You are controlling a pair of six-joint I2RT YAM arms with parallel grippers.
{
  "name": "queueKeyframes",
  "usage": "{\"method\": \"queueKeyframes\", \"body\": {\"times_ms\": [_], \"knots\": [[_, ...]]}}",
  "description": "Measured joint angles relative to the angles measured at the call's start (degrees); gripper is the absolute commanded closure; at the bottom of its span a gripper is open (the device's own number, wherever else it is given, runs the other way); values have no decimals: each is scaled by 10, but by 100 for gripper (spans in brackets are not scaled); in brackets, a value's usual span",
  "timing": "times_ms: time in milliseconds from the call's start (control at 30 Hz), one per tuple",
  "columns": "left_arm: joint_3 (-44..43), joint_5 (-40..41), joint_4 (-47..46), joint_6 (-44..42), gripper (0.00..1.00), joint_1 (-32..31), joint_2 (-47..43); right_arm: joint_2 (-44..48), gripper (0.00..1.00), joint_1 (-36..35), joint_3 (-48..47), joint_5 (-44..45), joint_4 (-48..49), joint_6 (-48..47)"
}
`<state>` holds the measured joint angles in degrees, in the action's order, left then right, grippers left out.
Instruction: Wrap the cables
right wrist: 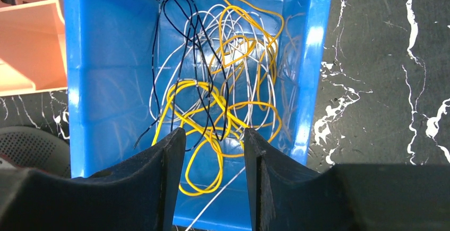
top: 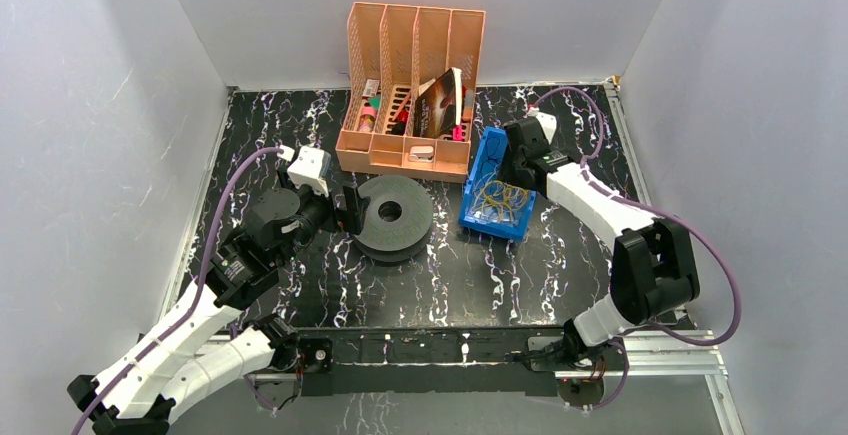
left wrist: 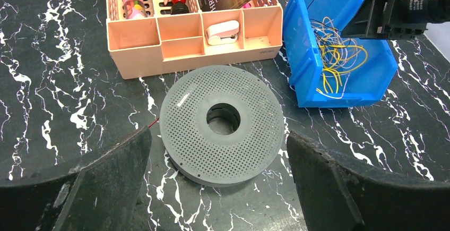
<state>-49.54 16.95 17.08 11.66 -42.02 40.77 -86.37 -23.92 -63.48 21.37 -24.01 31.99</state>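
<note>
My right gripper [right wrist: 214, 134] has its jaws partly apart, holding nothing, tips poised over the cables [right wrist: 228, 106]. They lie as a yellow, white and black tangle on the floor of the blue bin [right wrist: 95, 82]. My left gripper [left wrist: 217, 137] is wide open and empty over the grey spool [left wrist: 223, 82].

Risk: strands loop through each other, so a pinch may lift the whole knot or snag on the rim. Thin wire could also slip my pads.

Bin walls flank my fingers, so little sideways room. Bare table right of the bin. The pink organiser [left wrist: 185, 48] crowds the spool's far side.
</note>
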Motion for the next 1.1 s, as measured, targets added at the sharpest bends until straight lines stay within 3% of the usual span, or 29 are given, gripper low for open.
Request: {"method": "queueKeyframes", "body": {"times_ms": [200, 333, 467, 600, 867, 1100], "knots": [[0, 0, 1, 0, 2, 0, 0, -23, 56, 0, 4, 11, 16, 13], [0, 0, 1, 0, 2, 0, 0, -32, 66, 0, 4, 12, 21, 18], [0, 0, 1, 0, 2, 0, 0, -37, 79, 0, 4, 14, 27, 22], [0, 0, 1, 0, 2, 0, 0, -48, 100, 0, 4, 19, 32, 23], [0, 0, 1, 0, 2, 0, 0, -43, 100, 0, 4, 24, 32, 23], [0, 0, 1, 0, 2, 0, 0, 28, 100, -1, -55, 36, 18, 5]]}}
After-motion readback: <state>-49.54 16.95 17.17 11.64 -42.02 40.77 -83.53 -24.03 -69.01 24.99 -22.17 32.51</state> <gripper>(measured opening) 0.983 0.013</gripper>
